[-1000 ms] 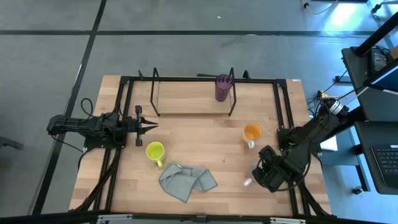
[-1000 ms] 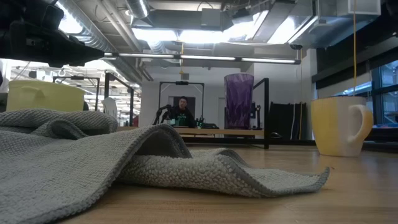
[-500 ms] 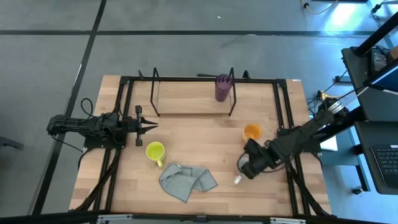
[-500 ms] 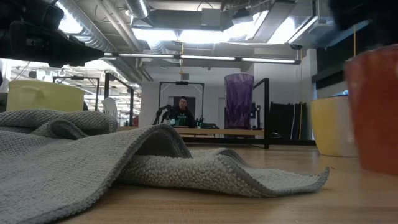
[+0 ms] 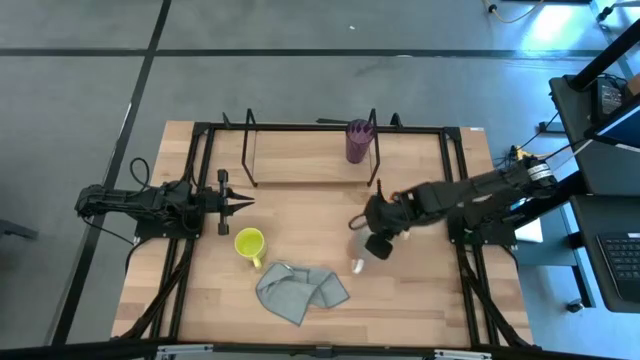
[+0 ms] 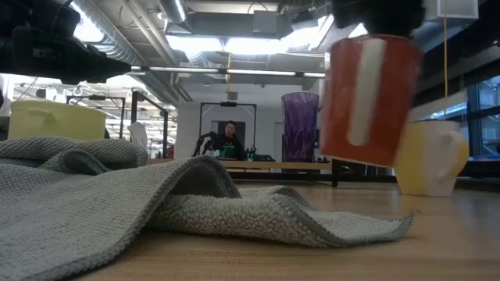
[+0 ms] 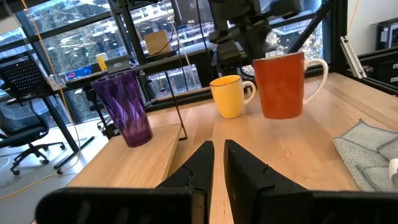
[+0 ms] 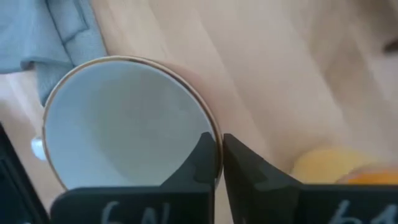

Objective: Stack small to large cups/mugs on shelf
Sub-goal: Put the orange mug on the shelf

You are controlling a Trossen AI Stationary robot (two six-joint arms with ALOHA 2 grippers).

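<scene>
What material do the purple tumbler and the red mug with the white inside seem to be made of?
The purple tumbler looks like translucent plastic or glass: light passes through its faceted wall. The red mug, held at its rim by the right gripper, looks like glazed ceramic: an opaque wall, a smooth white inside and a thick white handle. Neither material is certain.

A crumpled grey cloth [image 5: 300, 291] lies on the wooden table [image 5: 300, 215] near its front edge; beyond the table, a person [image 6: 228, 140] sits far back in the room; an office chair [image 7: 22, 134] stands by the windows.
</scene>
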